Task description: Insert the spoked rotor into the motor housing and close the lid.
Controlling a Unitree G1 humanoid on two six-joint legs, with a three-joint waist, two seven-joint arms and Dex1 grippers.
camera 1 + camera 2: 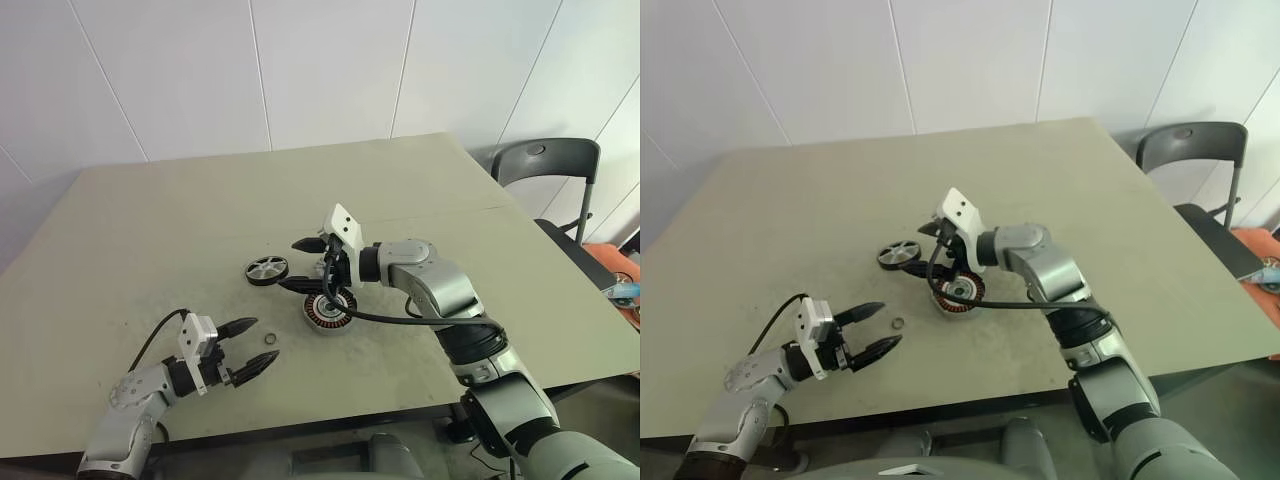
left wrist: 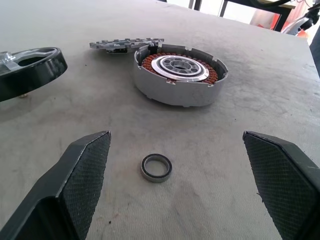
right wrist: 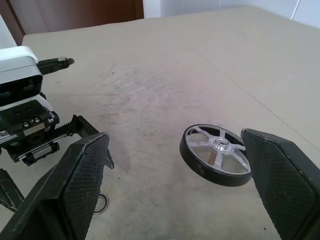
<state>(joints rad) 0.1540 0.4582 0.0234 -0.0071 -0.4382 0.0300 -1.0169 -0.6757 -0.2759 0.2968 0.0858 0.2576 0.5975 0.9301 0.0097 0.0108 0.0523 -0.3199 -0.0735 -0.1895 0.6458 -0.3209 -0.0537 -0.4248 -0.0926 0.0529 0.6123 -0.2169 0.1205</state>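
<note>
- The right claw (image 1: pixel 308 264), spread wide and empty, hangs above the pale surface (image 1: pixel 150 220), over the squat silver motor housing (image 1: pixel 326 311) ringed inside with copper windings.
- The dark-rimmed, silver-spoked rotor (image 1: pixel 266 269) lies flat just beyond that claw's fingertips, beside the housing.
- The slotted silvery lid (image 2: pixel 125 45) rests behind the housing, touching it.
- The left claw (image 1: pixel 250 347) gapes empty, a small dark ring (image 1: pixel 270 340) between its tips.
- The rotor looks rigid, light and smooth-rimmed; a pinch across the rim should suit.
</note>
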